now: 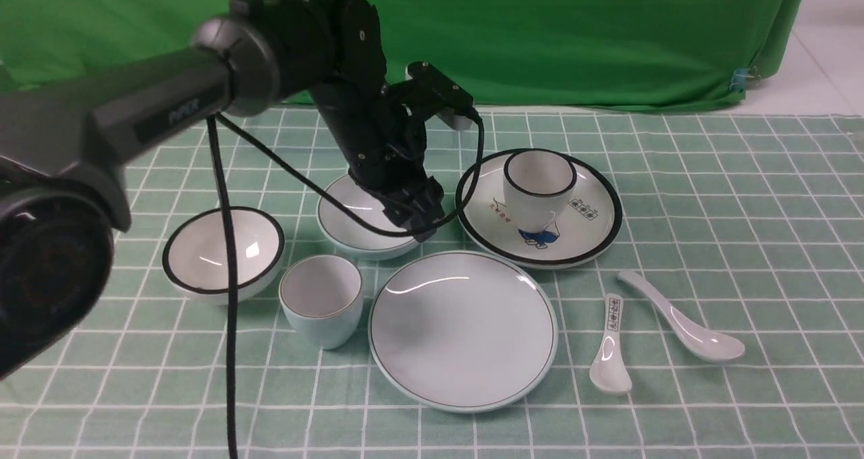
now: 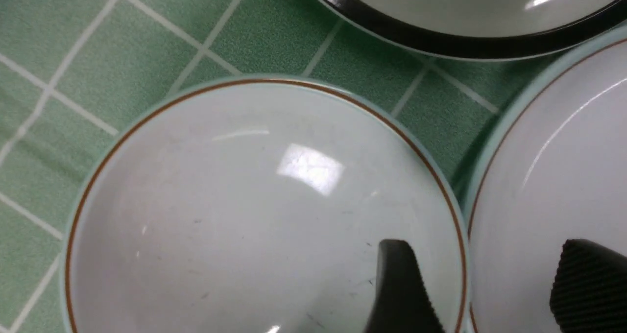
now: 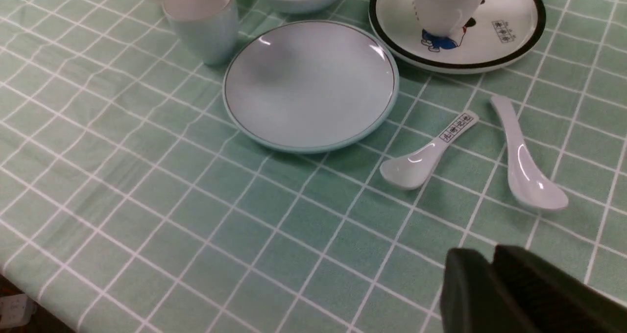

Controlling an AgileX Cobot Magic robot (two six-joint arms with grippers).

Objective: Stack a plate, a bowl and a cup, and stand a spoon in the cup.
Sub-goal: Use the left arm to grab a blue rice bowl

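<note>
The pale blue bowl (image 1: 358, 233) stands behind the pale blue plate (image 1: 462, 331), with the pale blue cup (image 1: 320, 297) beside the plate. My left gripper (image 1: 418, 224) is open and low over the bowl's rim on the plate side. In the left wrist view one finger (image 2: 401, 289) is inside the bowl (image 2: 245, 215) and the other is over the plate (image 2: 548, 152). The plain white spoon (image 1: 682, 317) lies right of the plate. My right gripper (image 3: 490, 264) is shut and empty above bare cloth, nearer than the spoon (image 3: 524, 166). It does not show in the front view.
A black-rimmed white plate (image 1: 594, 233) carries a printed white cup (image 1: 538, 185) at the back right. A black-rimmed white bowl (image 1: 223, 253) stands at the left. A shorter printed spoon (image 1: 611, 347) lies beside the plain one. The left arm's cable (image 1: 226, 277) hangs across the left.
</note>
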